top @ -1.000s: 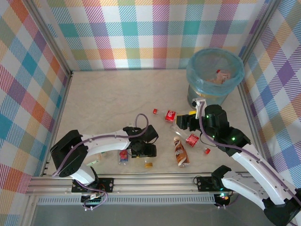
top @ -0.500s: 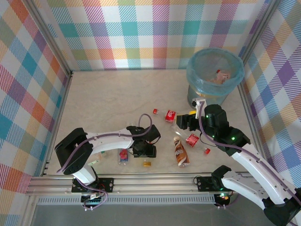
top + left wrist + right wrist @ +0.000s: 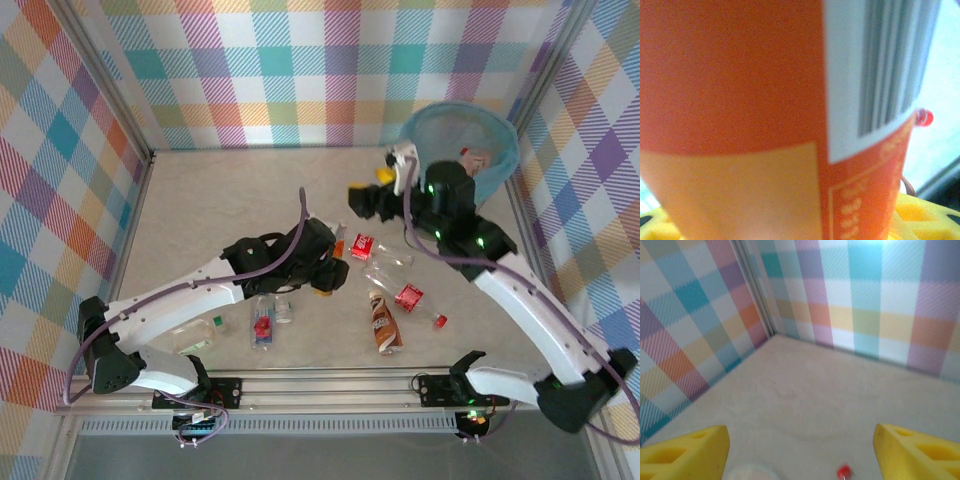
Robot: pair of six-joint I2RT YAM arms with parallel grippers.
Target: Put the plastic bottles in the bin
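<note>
- Orange-labelled bottle (image 3: 740, 75) is clamped in the left pincer (image 3: 330, 268), out around mid-counter. On the left wrist cam the label and barcode sit right up against the lens, with the yellow fingers (image 3: 920, 215) poking out at the bottom.
- Right pincer (image 3: 800, 445) is spread wide with nothing in it, held up over the counter (image 3: 220, 210) just left of the bin (image 3: 510, 155).
- Bin sits in the far right corner with the light-blue liner (image 3: 450, 112) over its rim. Looks like a couple of bottles are inside, but they're hard to make out.
- Loose on the counter between the two arms are a red-labelled bottle (image 3: 362, 246), a clear one just beside it, and a brown bottle (image 3: 383, 325) nearer the front.
- More clear bottles (image 3: 262, 325) lie by the left arm, near the front edge.
</note>
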